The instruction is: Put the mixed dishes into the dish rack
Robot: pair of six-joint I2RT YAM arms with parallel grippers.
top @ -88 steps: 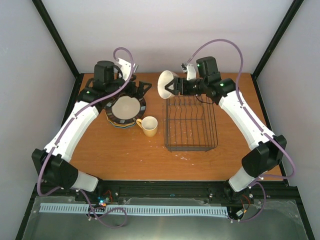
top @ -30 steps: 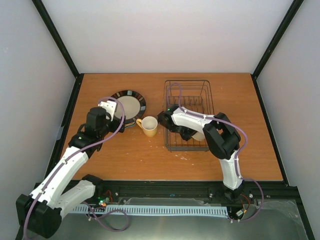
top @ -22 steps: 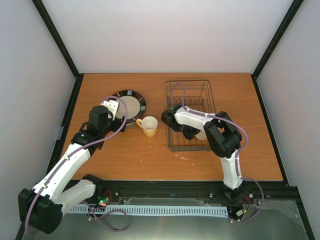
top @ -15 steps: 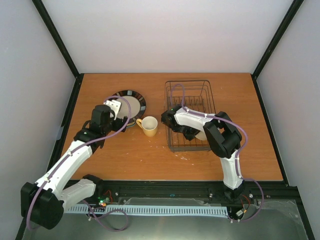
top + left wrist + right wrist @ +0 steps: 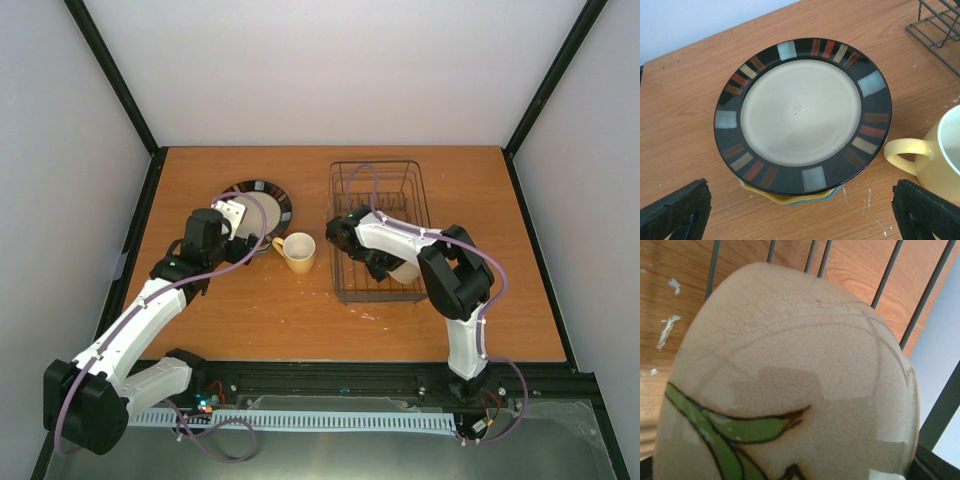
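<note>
The dark-rimmed cream plate [image 5: 801, 107] tops a stack on a yellow plate [image 5: 785, 199] and a blue plate; the stack also shows in the top view [image 5: 260, 203]. My left gripper [image 5: 800, 212] hovers just before the stack, open and empty, and shows in the top view [image 5: 237, 243]. The yellow mug [image 5: 298, 252] stands right of the stack, its handle [image 5: 905, 150] toward the plates. My right gripper [image 5: 383, 262] is down inside the dish rack [image 5: 378, 180] against the cream bowl [image 5: 790, 390]. Only dark finger ends [image 5: 937, 465] show, at the bottom corners. The striped plate is out of view.
The rack's wires [image 5: 927, 295] stand close behind the bowl. A corner of the rack [image 5: 940, 25] lies right of the plate stack. Black frame posts [image 5: 110, 70] rise at the back corners of the wooden table [image 5: 250, 310].
My right arm carried the bowl from above the rack's far end down into the rack. My left arm drew back from the plates, then crept toward the stack again.
</note>
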